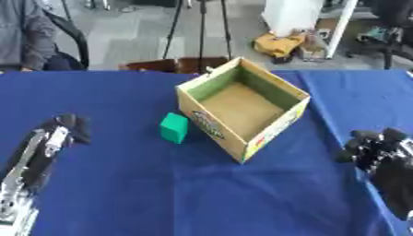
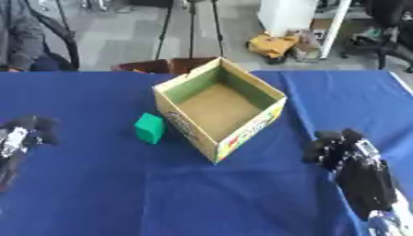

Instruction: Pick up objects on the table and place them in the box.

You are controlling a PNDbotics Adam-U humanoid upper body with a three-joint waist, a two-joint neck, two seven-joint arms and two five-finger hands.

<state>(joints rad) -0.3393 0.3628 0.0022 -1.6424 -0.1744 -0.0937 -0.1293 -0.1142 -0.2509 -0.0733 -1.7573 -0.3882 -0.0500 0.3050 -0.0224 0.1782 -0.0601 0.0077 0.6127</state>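
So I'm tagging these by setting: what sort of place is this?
Probably a lab or workshop: a blue-covered table holding an open cardboard box, tripod legs on grey floor behind, and clutter near a white cabinet.

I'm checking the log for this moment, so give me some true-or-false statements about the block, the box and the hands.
1. The green block lies inside the cardboard box. False: it sits on the blue table, just left of the box.
2. The box is open and holds nothing. True.
3. The left hand is holding the block. False: it is apart from it, holding nothing.
4. The right hand is right of the box, fingers curled. True.
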